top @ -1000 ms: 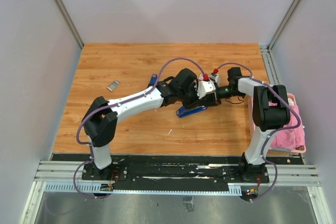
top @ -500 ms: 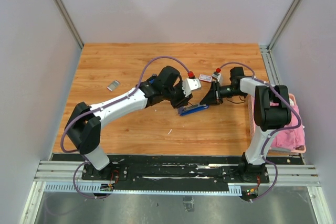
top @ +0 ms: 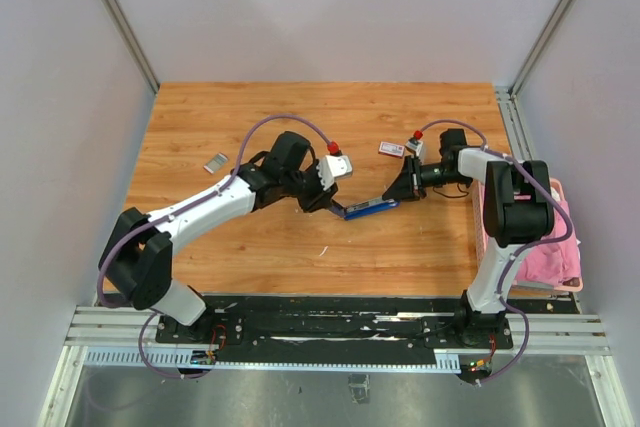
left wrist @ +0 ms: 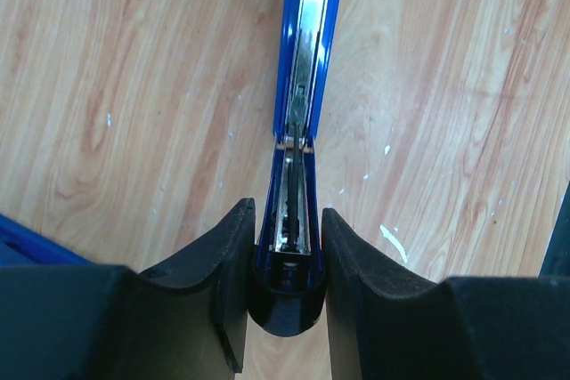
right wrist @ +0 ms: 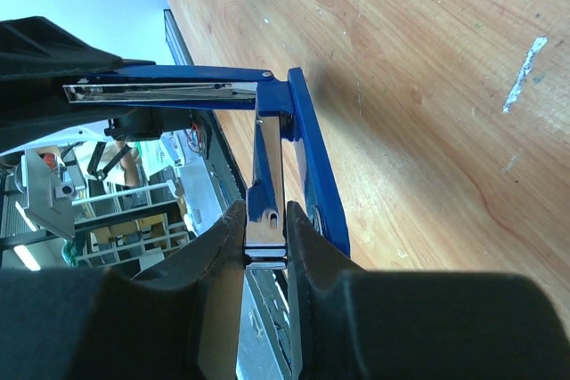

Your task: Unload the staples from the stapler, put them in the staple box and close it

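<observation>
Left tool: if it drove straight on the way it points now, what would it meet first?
The blue stapler. The left tool is shut on its near end, and the opened body runs straight ahead. Past that, the right tool grips the far part, probably near that line, though depth is unclear.

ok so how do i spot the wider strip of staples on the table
On the wooden table, look at the left half, beyond the left arm. A short silvery-grey metal strip lies there alone; the blue stapler and the small white red-printed box are well to its right.
</observation>
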Robot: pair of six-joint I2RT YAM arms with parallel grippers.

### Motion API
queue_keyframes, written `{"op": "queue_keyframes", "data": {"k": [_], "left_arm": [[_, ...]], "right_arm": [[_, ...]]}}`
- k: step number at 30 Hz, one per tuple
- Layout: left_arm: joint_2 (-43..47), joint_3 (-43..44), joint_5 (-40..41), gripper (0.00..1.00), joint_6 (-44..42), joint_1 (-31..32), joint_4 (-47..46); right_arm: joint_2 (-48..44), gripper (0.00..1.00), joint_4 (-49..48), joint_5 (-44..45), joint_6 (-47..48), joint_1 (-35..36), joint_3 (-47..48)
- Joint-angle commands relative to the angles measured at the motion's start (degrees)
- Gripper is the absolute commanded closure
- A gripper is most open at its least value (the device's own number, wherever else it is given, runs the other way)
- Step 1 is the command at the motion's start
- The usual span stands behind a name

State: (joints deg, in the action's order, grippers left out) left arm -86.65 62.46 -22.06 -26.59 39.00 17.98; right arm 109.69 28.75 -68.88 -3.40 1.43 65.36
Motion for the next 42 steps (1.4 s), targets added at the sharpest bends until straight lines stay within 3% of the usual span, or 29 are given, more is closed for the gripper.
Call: {"op": "queue_keyframes", "data": {"k": [1,12,27,32,37,42], "left_arm": [[3.5,-2.8,4.5,1.00,-1.9,-4.0,-0.7],[3.3,-10.0,5.9,0.95,-3.8,-5.6,-3.4],[-1.4,-11.3,5.9,0.88,-5.4,-5.9,-3.2],[-1.9,-11.4,6.9,0.77,-6.0,-6.0,-2.7],[-4.7,-8.6,7.2,0.59,-7.5,-6.0,2.0],[-8.3,-4.9,8.0,0.56,-9.8,-6.0,7.6]], "right_arm": [[1.4,0.99,2.5,2.6,1.4,-2.2,1.0],[1.0,0.99,3.0,2.5,1.8,-3.0,1.3],[0.3,0.99,4.6,2.2,3.2,-4.3,2.0],[0.3,1.00,5.3,2.3,3.6,-4.6,2.2],[0.4,1.00,5.4,2.4,3.7,-4.7,2.3],[0.2,1.00,5.6,2.5,3.7,-4.7,2.4]]}}
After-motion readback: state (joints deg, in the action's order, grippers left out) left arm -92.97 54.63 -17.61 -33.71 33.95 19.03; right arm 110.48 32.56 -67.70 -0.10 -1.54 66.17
